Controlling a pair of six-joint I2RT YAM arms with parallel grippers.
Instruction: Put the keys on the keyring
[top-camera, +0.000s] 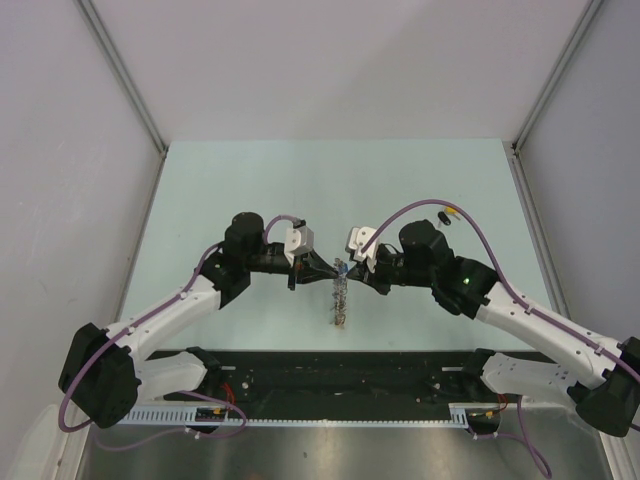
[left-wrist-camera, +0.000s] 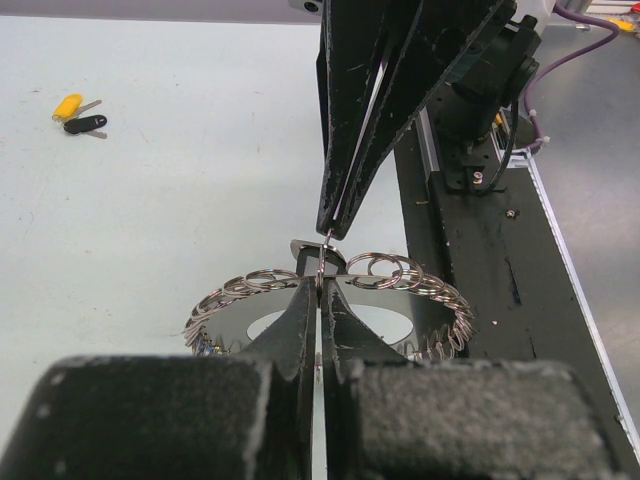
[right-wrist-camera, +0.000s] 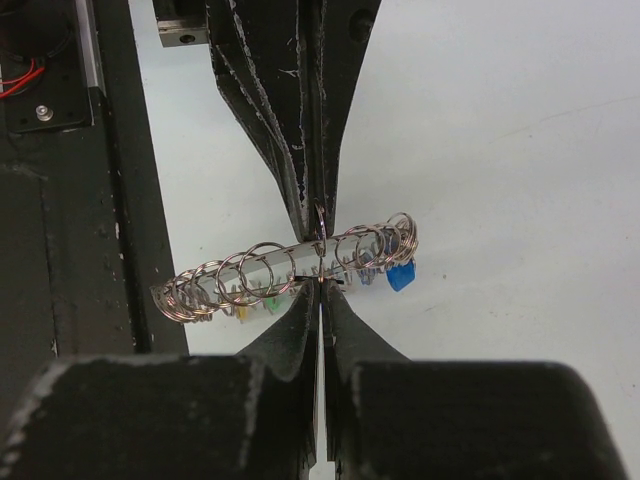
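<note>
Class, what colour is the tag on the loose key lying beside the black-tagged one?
Yellow; that key shows best in the left wrist view.

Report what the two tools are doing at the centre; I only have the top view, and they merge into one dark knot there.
Observer: Both wrist views show the left tool and right tool shut on the keyring, tips meeting at one spot from opposite sides.
Operator: Describe the ring.
Observer: Close-packed silver loops, with a blue tag at one end.
Operator: List other tags.
Observer: A green tag and a yellow tag hang among the loops.
</note>
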